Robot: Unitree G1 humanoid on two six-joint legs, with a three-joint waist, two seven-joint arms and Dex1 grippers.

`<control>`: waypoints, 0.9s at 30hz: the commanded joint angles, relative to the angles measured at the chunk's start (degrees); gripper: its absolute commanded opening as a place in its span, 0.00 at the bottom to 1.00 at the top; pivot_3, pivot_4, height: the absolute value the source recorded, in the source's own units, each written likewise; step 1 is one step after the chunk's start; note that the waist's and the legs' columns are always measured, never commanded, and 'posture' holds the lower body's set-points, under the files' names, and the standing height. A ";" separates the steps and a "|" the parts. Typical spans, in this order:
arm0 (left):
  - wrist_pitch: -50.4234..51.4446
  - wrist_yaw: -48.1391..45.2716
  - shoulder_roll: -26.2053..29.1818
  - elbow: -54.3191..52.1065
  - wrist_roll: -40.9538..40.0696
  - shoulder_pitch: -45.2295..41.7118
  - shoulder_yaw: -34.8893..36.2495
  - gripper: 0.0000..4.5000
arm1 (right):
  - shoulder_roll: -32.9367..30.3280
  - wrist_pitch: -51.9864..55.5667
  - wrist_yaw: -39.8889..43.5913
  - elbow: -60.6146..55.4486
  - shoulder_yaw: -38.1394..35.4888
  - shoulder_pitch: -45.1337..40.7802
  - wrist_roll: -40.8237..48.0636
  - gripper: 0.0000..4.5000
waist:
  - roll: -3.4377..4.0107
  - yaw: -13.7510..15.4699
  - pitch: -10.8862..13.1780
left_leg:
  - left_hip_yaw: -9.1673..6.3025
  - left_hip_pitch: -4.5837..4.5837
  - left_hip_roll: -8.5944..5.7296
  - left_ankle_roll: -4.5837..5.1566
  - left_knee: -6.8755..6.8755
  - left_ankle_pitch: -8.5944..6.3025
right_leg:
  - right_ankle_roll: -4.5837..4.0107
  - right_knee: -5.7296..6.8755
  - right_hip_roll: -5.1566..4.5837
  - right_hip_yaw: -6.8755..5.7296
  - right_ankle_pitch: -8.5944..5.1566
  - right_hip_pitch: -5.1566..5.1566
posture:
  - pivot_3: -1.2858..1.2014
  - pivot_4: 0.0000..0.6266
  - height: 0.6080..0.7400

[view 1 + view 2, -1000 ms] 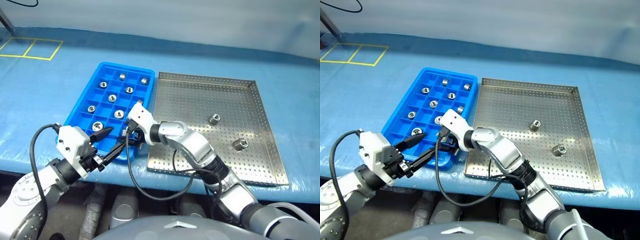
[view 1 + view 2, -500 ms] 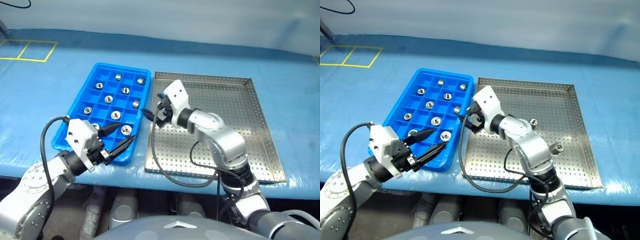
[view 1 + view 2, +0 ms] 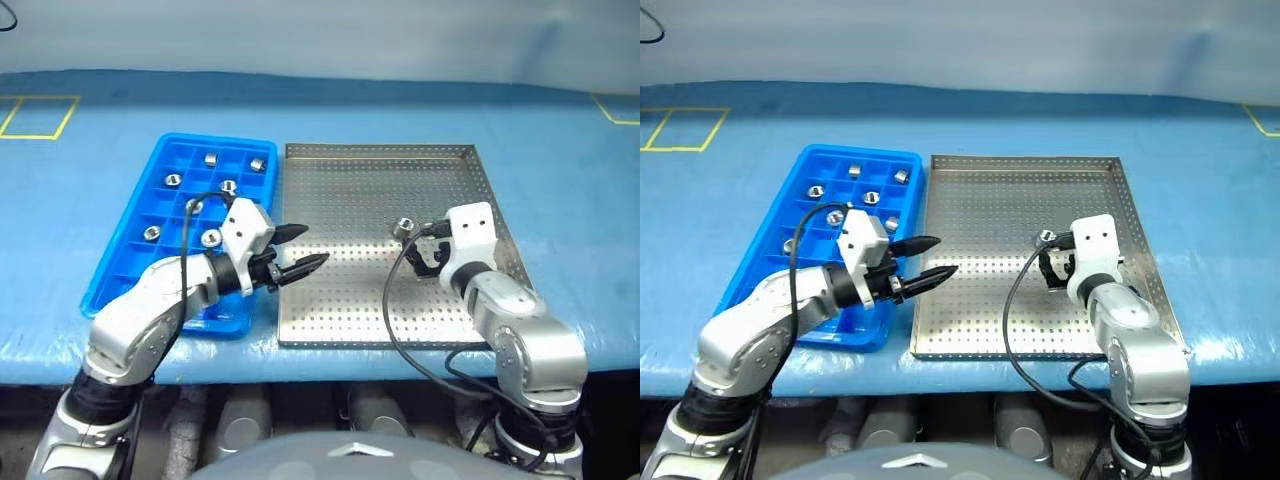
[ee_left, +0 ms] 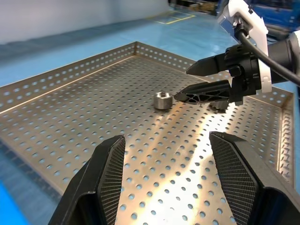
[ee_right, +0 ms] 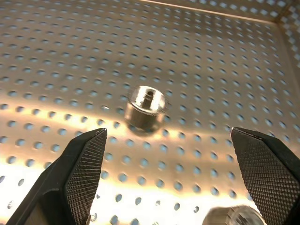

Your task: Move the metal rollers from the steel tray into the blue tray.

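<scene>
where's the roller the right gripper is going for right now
In the head views, the roller lies on the steel tray's right half, just ahead of the open right gripper.

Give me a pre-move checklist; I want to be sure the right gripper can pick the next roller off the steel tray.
1. Right gripper open: ok, fingers spread wide.
2. Roller ahead between the fingers, lying free on the steel tray: ok.
3. Nothing held by the right gripper: ok.
4. Second roller close to one finger, might get bumped: not ok.
5. Left gripper out of the way: ok, open and empty, over the steel tray's edge nearest the blue tray.
6. Free compartments in the blue tray: ok, several look empty.
</scene>
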 commanded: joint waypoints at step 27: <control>-2.71 -10.75 -5.13 7.48 5.82 -5.33 -7.80 0.70 | 7.02 -6.55 -2.44 7.26 -7.15 1.21 2.87 0.99 | 0.04 -4.63 -0.02 | 0.03 0.10 -0.01 0.02 0.11 0.00 | 0.29 0.12 0.02 0.13 -0.08 0.08 | 0.47 0.24 1.00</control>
